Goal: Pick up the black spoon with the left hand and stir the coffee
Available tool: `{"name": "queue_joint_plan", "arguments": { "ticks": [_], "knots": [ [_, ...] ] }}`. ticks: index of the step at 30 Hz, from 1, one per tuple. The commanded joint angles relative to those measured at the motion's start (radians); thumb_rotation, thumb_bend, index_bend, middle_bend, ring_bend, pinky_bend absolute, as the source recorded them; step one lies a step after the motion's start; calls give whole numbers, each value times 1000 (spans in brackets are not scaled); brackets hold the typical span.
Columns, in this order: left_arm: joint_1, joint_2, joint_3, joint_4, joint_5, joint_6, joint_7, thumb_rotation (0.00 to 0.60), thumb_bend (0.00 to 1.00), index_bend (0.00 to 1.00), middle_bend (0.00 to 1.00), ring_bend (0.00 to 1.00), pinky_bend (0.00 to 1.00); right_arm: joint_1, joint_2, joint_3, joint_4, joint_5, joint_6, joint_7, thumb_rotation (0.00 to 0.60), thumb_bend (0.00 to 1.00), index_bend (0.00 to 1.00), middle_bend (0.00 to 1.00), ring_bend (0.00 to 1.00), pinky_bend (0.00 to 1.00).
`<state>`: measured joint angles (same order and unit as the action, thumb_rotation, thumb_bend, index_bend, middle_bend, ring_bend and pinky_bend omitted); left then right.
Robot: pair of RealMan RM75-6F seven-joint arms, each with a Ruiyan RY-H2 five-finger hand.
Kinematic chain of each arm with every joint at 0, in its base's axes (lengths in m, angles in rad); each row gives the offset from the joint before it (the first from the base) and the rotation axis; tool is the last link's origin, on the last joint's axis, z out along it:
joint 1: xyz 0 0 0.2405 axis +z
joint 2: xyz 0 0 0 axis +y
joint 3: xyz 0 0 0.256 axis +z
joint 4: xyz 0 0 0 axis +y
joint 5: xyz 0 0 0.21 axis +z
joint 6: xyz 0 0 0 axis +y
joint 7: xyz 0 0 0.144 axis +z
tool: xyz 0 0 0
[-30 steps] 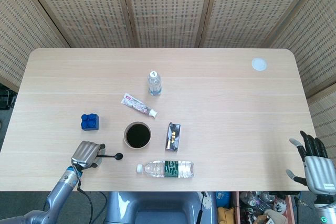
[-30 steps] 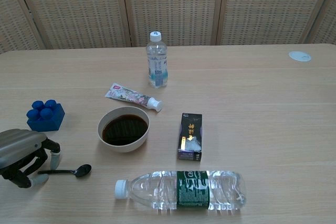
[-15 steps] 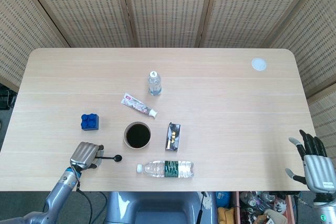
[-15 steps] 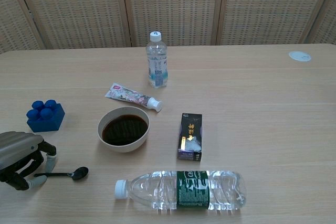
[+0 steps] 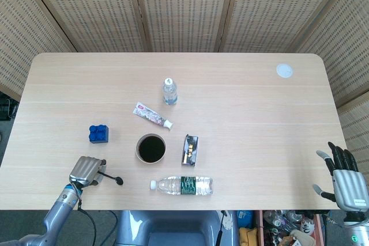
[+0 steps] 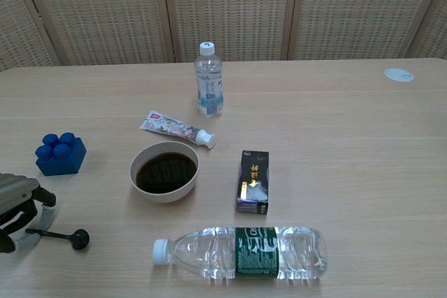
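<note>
**Spoon pinched by its handle, coffee off to my right**

My left hand [image 6: 15, 207] sits at the near left corner of the table [image 5: 242, 108], fingers curled down around the handle end of the black spoon [image 6: 59, 236]. I hold it by the very tip so the whole shaft and bowl stick out free toward the lying water bottle, which I judge leaves plenty of reach for dipping without wetting my fingers. From the chest view the spoon's dark bowl end looks at or just above the wood; I cannot tell if it is fully lifted.

The coffee stands near, farther in on the table and to my right, with a lying water bottle [image 6: 241, 250] nearby that I should swing clear of.

My right hand [image 5: 345, 178] hangs off the table's far right edge, fingers spread, holding nothing.
</note>
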<state>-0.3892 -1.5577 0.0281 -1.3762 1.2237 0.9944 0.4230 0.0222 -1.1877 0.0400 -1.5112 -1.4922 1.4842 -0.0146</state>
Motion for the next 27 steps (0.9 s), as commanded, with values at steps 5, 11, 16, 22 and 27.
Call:
{"name": "queue_joint_plan", "arguments": {
  "ticks": [5, 11, 16, 22, 27],
  "knots": [
    [-16, 42, -11, -21, 40, 27, 8, 600, 392, 588, 839, 803, 766, -1, 1, -1, -1, -3, 3, 1, 600, 190, 222, 91, 0, 0],
    [-39, 97, -32, -59, 70, 51, 29, 600, 393, 590, 839, 803, 766, -1, 2, -2, -2, -5, 4, 1, 600, 189, 221, 91, 0, 0],
    [-65, 150, -53, -93, 91, 63, 66, 600, 394, 597, 839, 804, 766, -2, 3, -2, -3, -7, 6, 2, 600, 189, 221, 91, 0, 0],
    [-109, 202, -73, -114, 150, 87, 158, 600, 394, 610, 839, 804, 766, -1, 1, -3, -2, -12, 7, 6, 600, 189, 222, 91, 0, 0],
    [-151, 207, -84, -92, 214, 104, 256, 600, 394, 618, 839, 804, 766, 0, 1, -4, -2, -16, 8, 6, 600, 189, 221, 91, 0, 0]
  ]
}}
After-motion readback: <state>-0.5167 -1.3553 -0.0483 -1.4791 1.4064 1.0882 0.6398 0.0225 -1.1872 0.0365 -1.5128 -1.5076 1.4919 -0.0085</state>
